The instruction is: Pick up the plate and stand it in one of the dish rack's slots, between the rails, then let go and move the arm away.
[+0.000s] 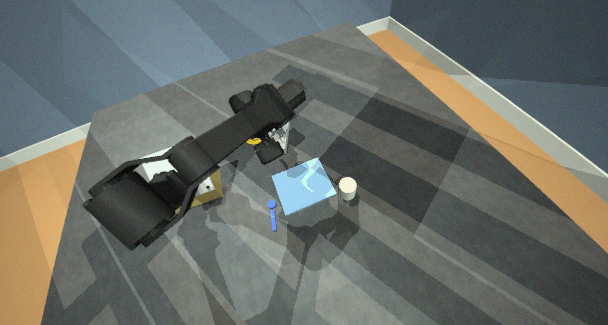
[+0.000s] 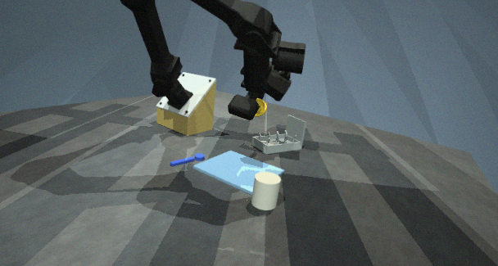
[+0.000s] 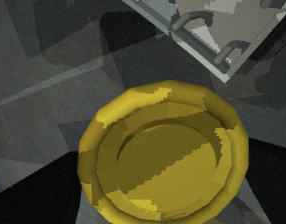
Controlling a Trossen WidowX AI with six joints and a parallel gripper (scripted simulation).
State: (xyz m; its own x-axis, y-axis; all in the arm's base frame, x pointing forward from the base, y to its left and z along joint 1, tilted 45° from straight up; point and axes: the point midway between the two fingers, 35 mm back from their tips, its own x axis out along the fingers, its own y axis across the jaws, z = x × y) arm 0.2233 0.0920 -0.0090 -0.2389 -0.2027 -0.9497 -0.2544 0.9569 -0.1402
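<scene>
claw (image 2: 253,105) clenched on the yellow plate (image 3: 163,156), held in the air above the surface (image 2: 368,199). dish rack (image 2: 279,139) stands just below, at 1 o'clock of the plate in the wrist view.
</scene>
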